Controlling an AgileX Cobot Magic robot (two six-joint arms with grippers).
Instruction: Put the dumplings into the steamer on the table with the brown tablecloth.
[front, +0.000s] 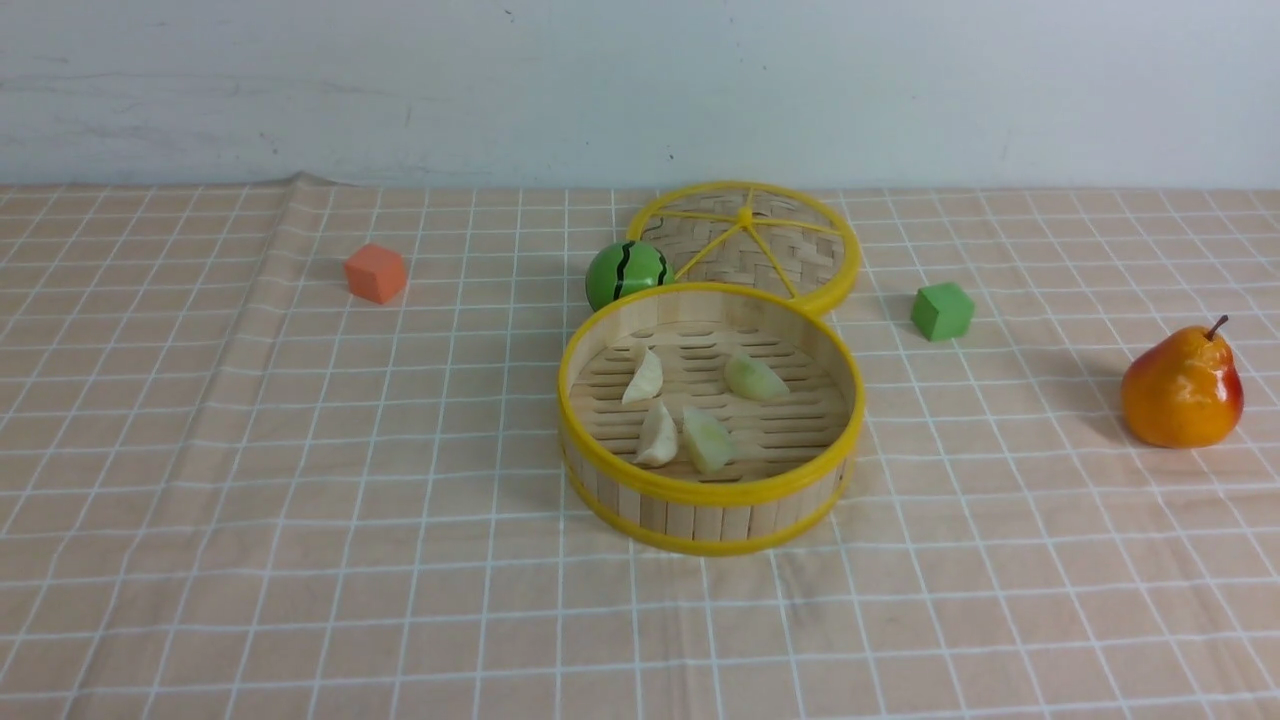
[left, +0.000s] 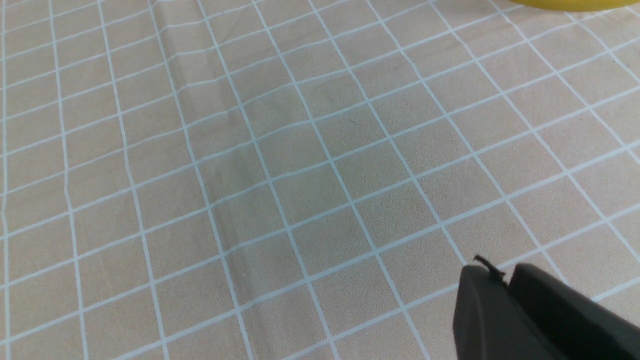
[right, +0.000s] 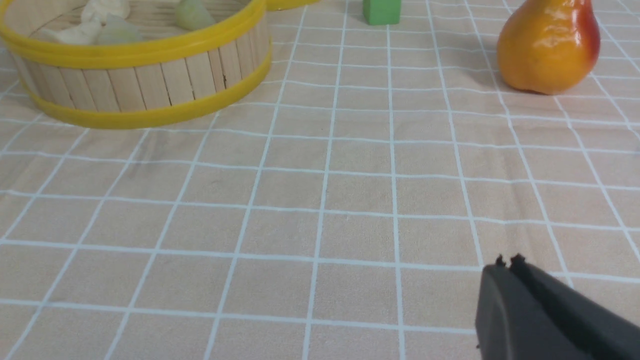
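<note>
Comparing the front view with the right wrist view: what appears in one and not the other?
Front view only: the orange cube, the green striped watermelon ball, and the woven top and yellow spokes of the flat lid.

Right wrist view only: the dark right claw, shut and empty.

Both: the round bamboo steamer holding pale crescent dumplings, the green cube, the orange-red pear, and the tan checked tablecloth.

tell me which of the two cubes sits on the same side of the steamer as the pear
The green cube. It sits to the right of the steamer, between it and the pear; the orange cube is far off to the left.
</note>
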